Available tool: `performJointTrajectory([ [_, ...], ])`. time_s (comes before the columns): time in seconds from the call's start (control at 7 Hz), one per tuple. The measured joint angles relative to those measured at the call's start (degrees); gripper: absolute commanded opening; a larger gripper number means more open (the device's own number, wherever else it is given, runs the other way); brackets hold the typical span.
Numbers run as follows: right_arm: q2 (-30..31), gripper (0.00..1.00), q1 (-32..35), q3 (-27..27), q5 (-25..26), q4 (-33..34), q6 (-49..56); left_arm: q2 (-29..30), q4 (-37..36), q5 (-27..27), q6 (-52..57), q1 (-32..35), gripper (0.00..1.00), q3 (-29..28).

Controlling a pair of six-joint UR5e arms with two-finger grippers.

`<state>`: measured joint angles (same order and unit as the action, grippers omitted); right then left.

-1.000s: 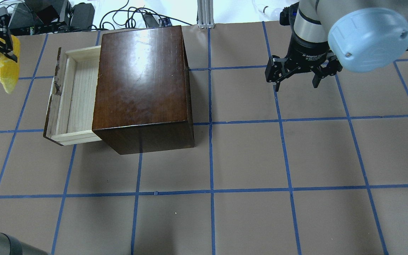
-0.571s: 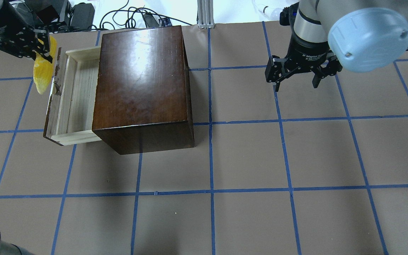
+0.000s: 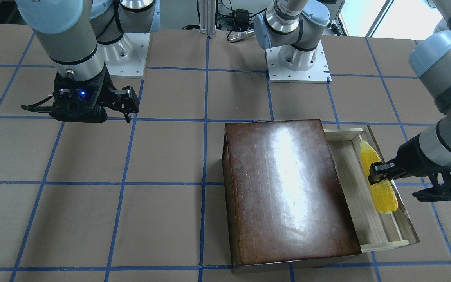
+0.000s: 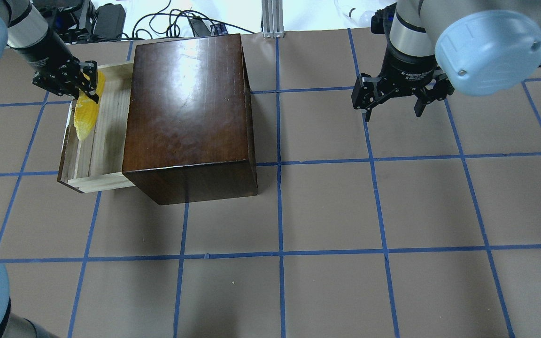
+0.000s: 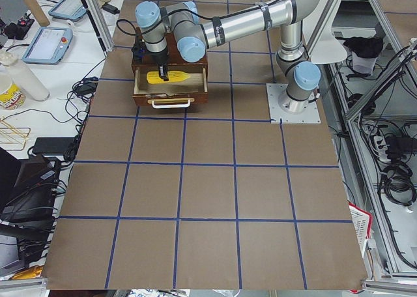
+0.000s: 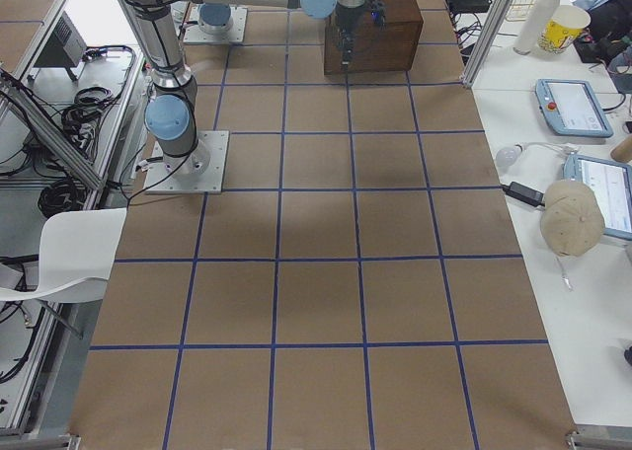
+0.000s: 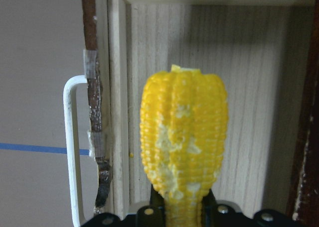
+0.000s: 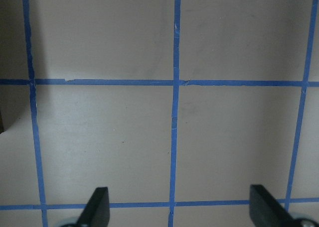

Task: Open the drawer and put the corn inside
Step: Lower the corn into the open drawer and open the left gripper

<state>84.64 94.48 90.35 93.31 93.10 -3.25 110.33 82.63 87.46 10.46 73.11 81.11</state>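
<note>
Left gripper (image 4: 84,88) fingers clamped around the middle of the corn (image 4: 86,118). In the left wrist view the cob (image 7: 184,137) sticks straight out ahead of the fingers (image 7: 155,207), wedged between them. The tapered tip points toward the robot's own side in the overhead view.

Key relation: the corn's long axis runs along the drawer's (image 4: 107,136) width, parallel to the dark front panel (image 7: 90,87) and the cream handle (image 7: 70,147). It runs across the slide direction. The cob hangs over the pulled-out pale tray, in the open strip between the front panel and the dark-brown box (image 4: 186,108), nearer the panel side. The front-facing view agrees: the corn (image 3: 382,196) is inside the tray outline (image 3: 352,184), just beside the outer wall, with the gripper (image 3: 380,174) on its middle-to-thick part. Cannot tell whether the cob touches the tray floor; a shadow on the wood suggests it is held a little above.

Judgement: the drawer is open enough and the cob is aligned with the tray, so the next move is a short drop and release with no rotation needed. The risk is the cob catching the front panel edge.

Right gripper (image 4: 392,112) fingers (image 8: 97,209) spread apart, holding nothing, over bare table (image 8: 174,137) well apart from the box. The left arm is plainly the nearer one.
</note>
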Motion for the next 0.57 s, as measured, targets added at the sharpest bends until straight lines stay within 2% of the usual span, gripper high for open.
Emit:
performJointTrajectory([
  [0.14, 0.0, 1.0, 0.0, 0.0, 0.0, 0.0, 0.0, 0.6, -0.9, 0.0, 0.0, 0.0, 0.0, 0.5],
  [0.29, 0.0, 1.0, 0.0, 0.0, 0.1, 0.0, 0.0, 1.0, -1.4, 0.0, 0.1, 0.0, 0.15, 1.3],
  [0.43, 0.0, 1.0, 0.0, 0.0, 0.1, 0.0, 0.0, 1.2, -2.2, -0.1, 0.1, 0.0, 0.23, 2.1],
  [0.57, 0.0, 1.0, 0.0, 0.0, 0.1, 0.0, 0.0, 1.4, -3.4, -0.1, 0.6, 0.0, 0.49, 2.4],
])
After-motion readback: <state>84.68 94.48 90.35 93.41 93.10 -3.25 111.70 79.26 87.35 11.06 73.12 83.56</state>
